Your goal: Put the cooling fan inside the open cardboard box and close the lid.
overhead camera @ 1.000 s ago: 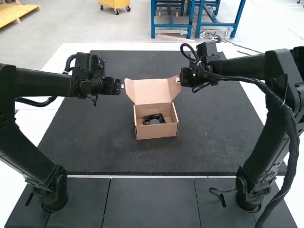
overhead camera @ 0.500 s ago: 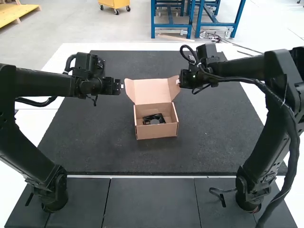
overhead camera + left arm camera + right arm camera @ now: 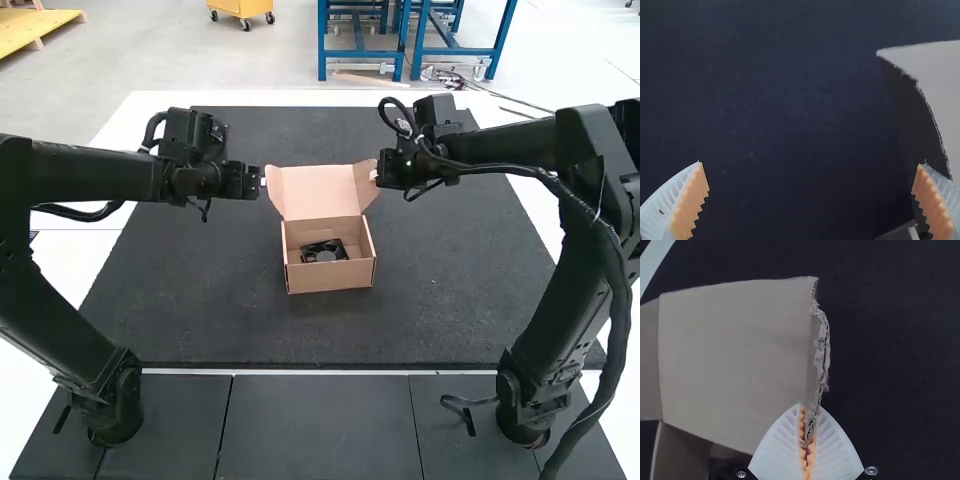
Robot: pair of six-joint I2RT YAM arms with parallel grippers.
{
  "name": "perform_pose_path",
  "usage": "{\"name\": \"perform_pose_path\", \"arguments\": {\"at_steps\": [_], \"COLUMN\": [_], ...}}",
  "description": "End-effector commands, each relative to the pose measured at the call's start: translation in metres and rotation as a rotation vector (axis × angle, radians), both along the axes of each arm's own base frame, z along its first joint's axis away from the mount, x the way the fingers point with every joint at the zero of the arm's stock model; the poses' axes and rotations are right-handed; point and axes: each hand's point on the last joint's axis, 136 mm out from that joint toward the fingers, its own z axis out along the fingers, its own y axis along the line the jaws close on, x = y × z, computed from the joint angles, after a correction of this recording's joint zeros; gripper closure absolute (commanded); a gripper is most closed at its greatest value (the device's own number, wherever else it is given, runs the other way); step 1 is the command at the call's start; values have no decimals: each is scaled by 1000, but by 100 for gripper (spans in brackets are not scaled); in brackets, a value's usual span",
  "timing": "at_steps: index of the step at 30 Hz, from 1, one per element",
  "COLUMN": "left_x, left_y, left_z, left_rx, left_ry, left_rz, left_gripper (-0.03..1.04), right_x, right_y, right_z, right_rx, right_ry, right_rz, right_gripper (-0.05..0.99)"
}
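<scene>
A small cardboard box (image 3: 329,262) stands open in the middle of the black mat, and the black cooling fan (image 3: 324,251) lies inside it. Its lid (image 3: 317,190) stands upright at the back, with a flap on each side. My right gripper (image 3: 377,174) is shut on the edge of the lid's right flap (image 3: 812,385), its white ribbed fingers (image 3: 827,450) pinching the cardboard. My left gripper (image 3: 258,182) is open at the lid's left edge, one orange pad (image 3: 927,200) close beside the cardboard flap (image 3: 935,80) and the other pad (image 3: 690,200) well apart.
The black mat (image 3: 200,290) covers the table around the box, with free room on all sides. White table edge (image 3: 110,125) shows at the far left.
My left gripper has shifted slightly right, toward the lid's left edge. The right gripper keeps its hold on the right flap.
</scene>
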Motion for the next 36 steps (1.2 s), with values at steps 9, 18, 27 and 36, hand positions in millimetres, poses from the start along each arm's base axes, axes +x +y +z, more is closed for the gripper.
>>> {"name": "perform_pose_path", "arguments": {"at_steps": [9, 18, 27, 36], "left_x": [9, 7, 0, -12], "left_y": [-8, -7, -16, -30], "left_z": [13, 10, 9, 1], "left_rx": [-1, 3, 6, 20], "left_ry": [-25, -12, 2, 28], "left_rz": [-10, -10, -34, -77], "left_gripper": [5, 5, 5, 5], "right_x": [-17, -33, -43, -65], "right_y": [11, 21, 18, 35], "right_z": [-7, -8, -3, 0], "right_rx": [13, 23, 41, 79], "right_ry": [36, 51, 19, -28], "right_rz": [51, 72, 67, 111], "right_gripper": [95, 95, 95, 95]}}
